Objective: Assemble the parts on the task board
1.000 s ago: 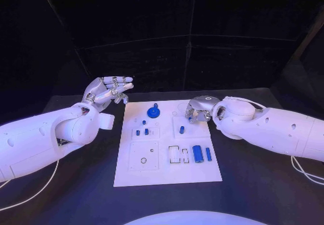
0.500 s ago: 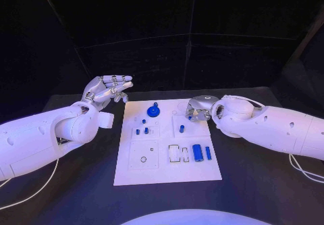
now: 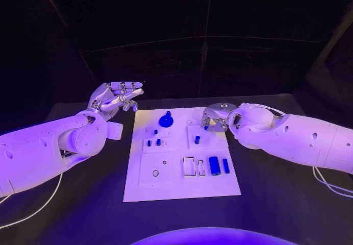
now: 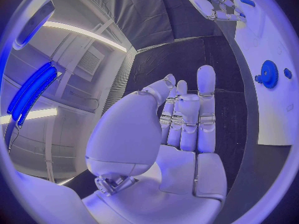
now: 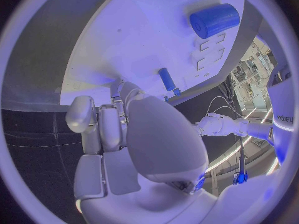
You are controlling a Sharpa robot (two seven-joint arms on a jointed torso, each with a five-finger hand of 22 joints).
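**Both hands hanging at the task board's far end**

Head view: the task board [image 3: 181,158] holds a blue gear [image 3: 166,121], small pegs and a fat cylinder [image 3: 214,166]. Left hand [image 3: 116,98] floats off its far corner, fingers loosely apart, holding nothing. Right hand [image 3: 214,118] hovers over the opposite far corner, curled.

Left wrist view: some fingers [image 4: 206,104] bent, side by side, nothing held.

Right wrist view: right hand's fingers [image 5: 106,127] bent over the board; can't tell if they're pinching anything.

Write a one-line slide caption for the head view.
Two hands flank the board: left hand raised beside it, right hand over its far edge near the blue gear.
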